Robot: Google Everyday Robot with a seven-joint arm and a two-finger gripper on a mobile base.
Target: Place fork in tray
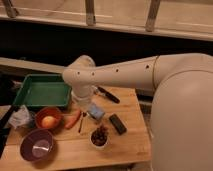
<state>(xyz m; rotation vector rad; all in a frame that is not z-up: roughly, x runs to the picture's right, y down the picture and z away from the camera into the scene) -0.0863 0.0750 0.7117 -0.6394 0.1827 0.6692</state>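
Note:
The slim fork (81,123) hangs at a slant just under my gripper (84,109), its upper end at the fingers and its lower end above the wooden table. The gripper sits below the cream wrist, mostly hidden by it, and is shut on the fork. The dark green tray (30,93) lies at the table's back left, to the left of the gripper and a little behind it. Nothing shows inside the tray.
An orange carrot-like stick (73,120) lies beside the fork. Near it are a red-orange bowl holding an orange fruit (48,119), a purple bowl (37,145), a crumpled white bag (20,118), a blue-grey packet (96,111), a black block (117,123), a white cup of dark bits (99,136) and a black-handled utensil (108,94).

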